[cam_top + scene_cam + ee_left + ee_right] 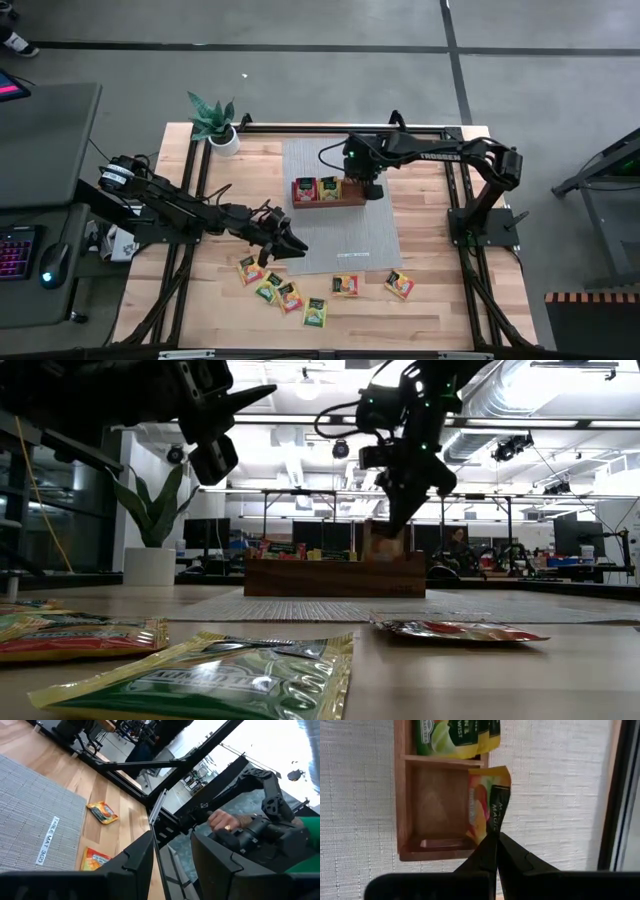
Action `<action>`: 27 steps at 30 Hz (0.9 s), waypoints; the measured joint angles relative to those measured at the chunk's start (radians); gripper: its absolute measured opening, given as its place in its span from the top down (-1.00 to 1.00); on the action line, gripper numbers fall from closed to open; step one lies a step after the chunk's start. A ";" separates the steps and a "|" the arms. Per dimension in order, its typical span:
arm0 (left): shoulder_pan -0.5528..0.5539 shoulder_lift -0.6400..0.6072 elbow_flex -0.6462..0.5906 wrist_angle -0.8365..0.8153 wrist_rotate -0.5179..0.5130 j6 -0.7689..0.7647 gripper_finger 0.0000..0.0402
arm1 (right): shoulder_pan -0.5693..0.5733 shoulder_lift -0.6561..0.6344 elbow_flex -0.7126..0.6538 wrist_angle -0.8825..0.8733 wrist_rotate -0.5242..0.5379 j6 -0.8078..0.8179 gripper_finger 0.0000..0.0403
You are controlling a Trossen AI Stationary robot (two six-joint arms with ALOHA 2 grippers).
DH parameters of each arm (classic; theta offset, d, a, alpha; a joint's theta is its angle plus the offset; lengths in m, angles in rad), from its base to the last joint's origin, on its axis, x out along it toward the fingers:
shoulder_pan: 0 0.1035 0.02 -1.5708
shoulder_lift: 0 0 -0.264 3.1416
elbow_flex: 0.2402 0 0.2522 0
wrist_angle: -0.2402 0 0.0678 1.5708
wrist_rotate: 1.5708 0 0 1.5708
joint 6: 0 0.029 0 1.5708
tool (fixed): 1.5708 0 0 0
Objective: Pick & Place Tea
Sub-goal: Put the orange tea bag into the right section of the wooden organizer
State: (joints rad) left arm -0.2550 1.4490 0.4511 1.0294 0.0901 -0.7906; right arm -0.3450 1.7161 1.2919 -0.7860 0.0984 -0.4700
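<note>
Wooden table [420, 310] with black frame rails along both sides. Grey woven mat [345, 205] lies at centre, printed label near one edge. Brown wooden tray [328, 192] sits on mat. Potted plant [215, 122] stands at far left corner. Six loose tea packets [290, 295] lie on bare wood along near edge, one [399, 284] apart to the right.

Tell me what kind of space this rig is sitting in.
Probably a robotics lab or open workshop. The wooden table stands on a bare concrete floor, a desk with a lit keyboard sits beside it, and the low view shows exposed ceiling ducts over rows of benches.
</note>
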 joint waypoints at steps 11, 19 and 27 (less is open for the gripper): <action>0.000 0.000 0.000 0.000 -0.019 -0.023 0.35 | 0.028 0.000 0.004 -0.003 -0.040 -0.086 1.00; 0.000 0.000 0.000 0.000 -0.022 -0.031 0.35 | 0.031 0.000 0.004 -0.020 -0.037 -0.069 1.00; 0.000 0.000 0.000 0.000 -0.023 -0.045 0.35 | 0.032 0.000 0.003 -0.034 -0.056 -0.073 1.00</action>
State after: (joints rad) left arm -0.2550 1.4490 0.4511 1.0294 0.0673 -0.8357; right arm -0.3134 1.7161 1.2949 -0.8202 0.0420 -0.5426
